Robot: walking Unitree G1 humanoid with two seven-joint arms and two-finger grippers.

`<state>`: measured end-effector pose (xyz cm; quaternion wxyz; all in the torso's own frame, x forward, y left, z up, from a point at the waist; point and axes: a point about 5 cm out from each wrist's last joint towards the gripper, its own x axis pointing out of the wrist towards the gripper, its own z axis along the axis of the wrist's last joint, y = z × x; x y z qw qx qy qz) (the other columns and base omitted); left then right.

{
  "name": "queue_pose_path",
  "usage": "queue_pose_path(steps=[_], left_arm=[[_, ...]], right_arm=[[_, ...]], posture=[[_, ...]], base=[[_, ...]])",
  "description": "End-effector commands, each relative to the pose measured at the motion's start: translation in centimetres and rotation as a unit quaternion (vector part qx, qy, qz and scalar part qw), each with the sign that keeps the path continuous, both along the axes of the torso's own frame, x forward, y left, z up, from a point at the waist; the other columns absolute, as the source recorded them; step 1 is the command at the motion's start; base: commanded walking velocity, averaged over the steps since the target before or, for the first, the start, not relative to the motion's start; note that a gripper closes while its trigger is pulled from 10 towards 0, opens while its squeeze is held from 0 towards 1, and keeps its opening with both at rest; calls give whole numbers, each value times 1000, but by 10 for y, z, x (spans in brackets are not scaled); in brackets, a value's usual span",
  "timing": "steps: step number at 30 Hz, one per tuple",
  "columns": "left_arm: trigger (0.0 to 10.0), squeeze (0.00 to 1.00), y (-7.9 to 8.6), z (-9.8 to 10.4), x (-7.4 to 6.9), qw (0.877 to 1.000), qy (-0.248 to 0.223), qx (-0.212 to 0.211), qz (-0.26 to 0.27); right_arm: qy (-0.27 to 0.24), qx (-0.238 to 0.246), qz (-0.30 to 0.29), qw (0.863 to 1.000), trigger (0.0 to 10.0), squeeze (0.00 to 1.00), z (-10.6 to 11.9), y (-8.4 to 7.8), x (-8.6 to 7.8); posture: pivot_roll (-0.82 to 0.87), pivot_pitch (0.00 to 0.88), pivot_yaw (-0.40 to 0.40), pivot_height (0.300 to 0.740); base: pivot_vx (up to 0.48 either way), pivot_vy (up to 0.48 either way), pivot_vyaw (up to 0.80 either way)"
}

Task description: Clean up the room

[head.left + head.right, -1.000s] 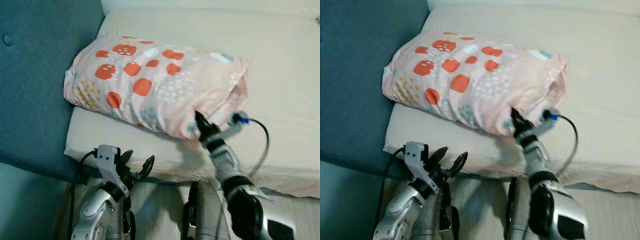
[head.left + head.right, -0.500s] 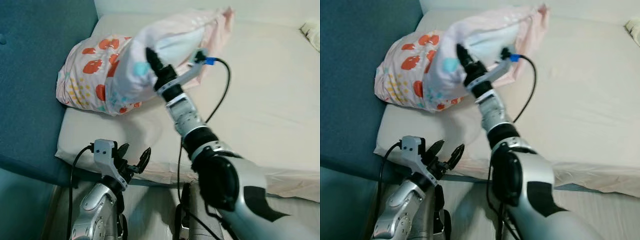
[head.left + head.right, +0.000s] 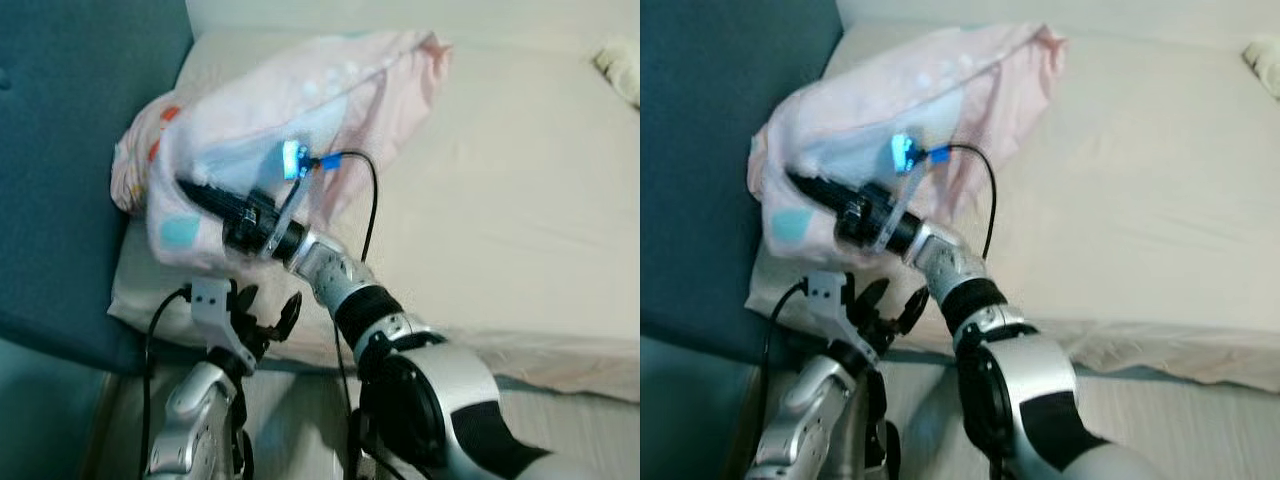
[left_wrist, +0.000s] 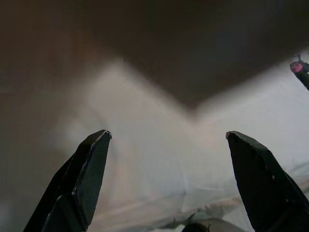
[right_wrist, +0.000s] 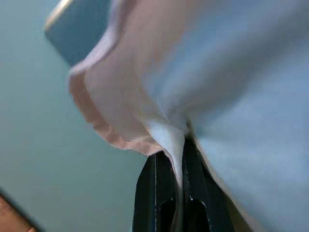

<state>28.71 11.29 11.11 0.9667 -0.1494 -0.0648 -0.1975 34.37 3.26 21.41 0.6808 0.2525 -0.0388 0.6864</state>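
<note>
Swung leftward since before: right gripper (image 3: 195, 192) pinching pillow (image 3: 300, 110) corner, long axis toward far-right.

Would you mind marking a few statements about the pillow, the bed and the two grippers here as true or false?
1. The right gripper is clamped on the pillow's fabric. True.
2. The left gripper is shut on the pillow. False: its fingers are spread open, holding nothing.
3. The pillow lies on the floor. False: it is on the bed.
4. A teal headboard stands beside the pillow. True.
</note>
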Motion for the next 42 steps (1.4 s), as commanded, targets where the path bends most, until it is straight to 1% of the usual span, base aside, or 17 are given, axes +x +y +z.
queue_pose_path(steps=[1, 5, 6, 7, 8, 9, 11, 12, 13, 20, 21, 24, 27, 34, 40, 41, 42], left_arm=[[10000, 0, -3, -10, -4, 1000, 19, -4, 4], [10000, 0, -3, -11, -3, 1000, 19, -4, 4], [10000, 0, -3, -11, -2, 1000, 19, -4, 5], [10000, 0, -3, -11, -2, 1000, 19, -4, 5], [10000, 0, -3, -12, -1, 1000, 19, -5, 6], [10000, 0, -3, -12, 0, 1000, 19, -5, 7], [10000, 0, -3, -13, 0, 1000, 19, -5, 8], [10000, 0, -4, -14, 1, 1000, 20, -6, 8], [10000, 0, -6, -14, 2, 1000, 19, -6, 7], [10000, 0, -8, -14, 5, 1000, 16, -4, 5], [10000, 0, -7, -15, 6, 1000, 16, -2, 6], [10000, 0, -5, -16, 6, 1000, 17, 0, 6], [10000, 0, -4, -19, 7, 1000, 19, 15, 2], [10000, 0, 6, -32, 6, 997, 39, 63, 7], [10000, 0, 22, -47, 1, 993, 67, 89, 27], [10000, 0, 39, -62, -7, 987, 97, 121, 43], [10000, 0, 47, -70, -11, 981, 116, 147, 45]], right_arm=[[40, 15, 68, 997, 0, 0, -24, 40, -34], [66, -3, 52, 997, 0, 0, -40, 34, -35], [83, -31, 39, 995, 0, 0, -56, 30, -39], [83, -31, 39, 995, 0, 0, -56, 30, -39], [101, -59, 27, 993, 549, 0, -72, 25, -44], [115, -81, 13, 990, 8118, 0, -84, 20, -48], [122, -92, 6, 988, 8118, 0, -90, 17, -51], [130, -96, -13, 987, 10000, 855, -94, 11, -51], [141, -105, -29, 984, 10000, 1000, -99, 4, -51], [167, -164, -98, 967, 10000, 1000, -113, -25, -43], [199, -215, -163, 942, 10000, 1000, -121, -46, -34], [210, -231, -177, 933, 10000, 1000, -121, -60, -34], [175, -250, -130, 943, 10000, 1000, -107, -75, -53], [99, -285, -102, 948, 10000, 1000, -88, -108, -77], [56, -267, -99, 957, 10000, 1000, -73, -133, -89], [39, -236, -89, 967, 10000, 1000, -63, -150, -101], [36, -222, -85, 971, 10000, 1000, -60, -155, -106]], posture=[[76, 321, -68, 596], [64, 313, -69, 596], [54, 308, -69, 596], [54, 308, -69, 596], [46, 303, -70, 596], [43, 301, -69, 596], [40, 298, -68, 596], [38, 294, -71, 596], [37, 291, -73, 596], [33, 278, -78, 596], [28, 276, -78, 596], [21, 267, -78, 596], [17, 256, -79, 596], [5, 247, -76, 596], [0, 244, -69, 596], [0, 243, -60, 596], [1, 244, -56, 596]], base=[[0, 0, 0], [0, 0, 0], [0, 0, 0], [0, 0, 0], [0, 0, 0], [0, 0, 0], [0, 0, 0], [0, 0, 0], [0, 0, 0], [0, 0, 0], [0, 0, 0], [0, 0, 0], [0, 0, 0], [0, 0, 0], [0, 0, 0], [0, 0, 0], [0, 0, 0]])
